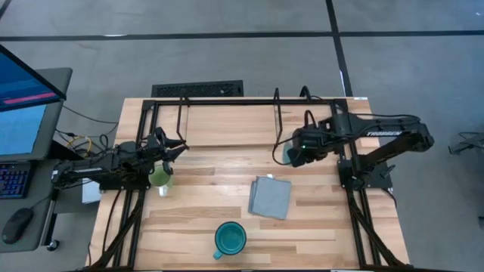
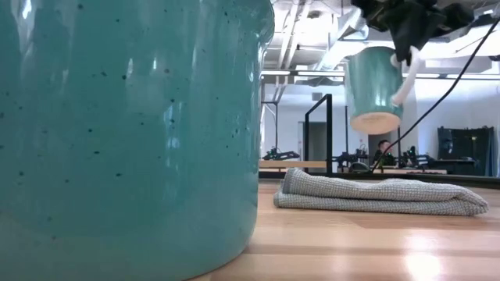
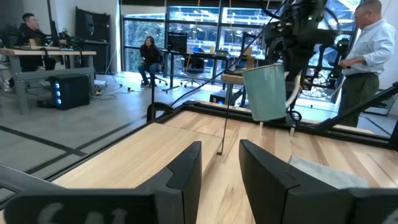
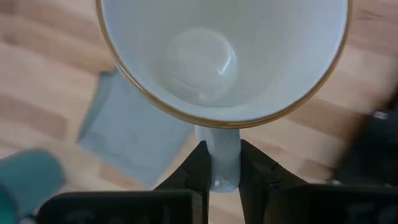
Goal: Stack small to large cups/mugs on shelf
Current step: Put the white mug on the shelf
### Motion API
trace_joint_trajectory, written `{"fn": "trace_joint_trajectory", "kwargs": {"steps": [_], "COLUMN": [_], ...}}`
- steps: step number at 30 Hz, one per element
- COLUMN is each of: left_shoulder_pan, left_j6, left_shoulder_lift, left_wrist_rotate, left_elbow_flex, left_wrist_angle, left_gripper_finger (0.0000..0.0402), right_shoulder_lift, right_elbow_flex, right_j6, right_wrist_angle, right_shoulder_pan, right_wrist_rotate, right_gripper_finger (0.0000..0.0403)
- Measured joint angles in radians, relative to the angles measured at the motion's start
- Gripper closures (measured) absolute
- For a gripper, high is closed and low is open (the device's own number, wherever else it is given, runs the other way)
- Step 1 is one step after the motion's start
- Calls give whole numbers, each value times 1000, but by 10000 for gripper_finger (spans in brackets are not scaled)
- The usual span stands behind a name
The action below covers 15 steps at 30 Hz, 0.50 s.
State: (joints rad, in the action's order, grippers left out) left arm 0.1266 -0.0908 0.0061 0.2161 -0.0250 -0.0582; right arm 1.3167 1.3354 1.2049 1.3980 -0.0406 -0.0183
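Observation:
My right gripper [image 1: 295, 154] is shut on a small mug, pale green outside [image 2: 375, 78] and white inside [image 4: 211, 56], and holds it in the air over the table's far middle, above the grey cloth. The mug also shows in the left wrist view [image 3: 268, 92]. My left gripper [image 3: 221, 168] is open and empty at the table's left [image 1: 171, 147], just beyond a small pale mug [image 1: 160, 179] that stands on its base. A larger teal mug [image 1: 229, 238] stands near the front edge. The light wooden shelf [image 1: 227, 100] stands along the far edge. My right gripper pinches the mug's white handle [image 4: 224, 146] between its two fingers, which come from above and point down. The mug is lifted clear of the table, mouth up toward the wrist and tan base [image 2: 375, 122] down, slightly tilted.
The folded grey cloth [image 1: 270, 196] lies right of the table's middle, below the held mug. The teal mug [image 2: 125, 133] fills the low view's left side. People stand and sit in the room beyond the table [image 3: 367, 56].

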Motion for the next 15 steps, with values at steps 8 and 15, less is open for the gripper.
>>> {"fn": "trace_joint_trajectory", "kwargs": {"steps": [8, 15], "left_shoulder_pan": [0, 0], "left_j6": [32, 23], "left_shoulder_lift": [0, 0], "left_wrist_rotate": [25, 56], "left_elbow_flex": [0, 0], "left_wrist_angle": [0, 7], "left_gripper_finger": [304, 304], "right_shoulder_lift": [0, 58], "right_elbow_flex": [0, 0], "right_j6": [-42, -169], "right_wrist_angle": [-144, -315], "right_shoulder_pan": [-75, -97], "right_wrist_rotate": [19, 10], "right_gripper_finger": [339, 339]}}
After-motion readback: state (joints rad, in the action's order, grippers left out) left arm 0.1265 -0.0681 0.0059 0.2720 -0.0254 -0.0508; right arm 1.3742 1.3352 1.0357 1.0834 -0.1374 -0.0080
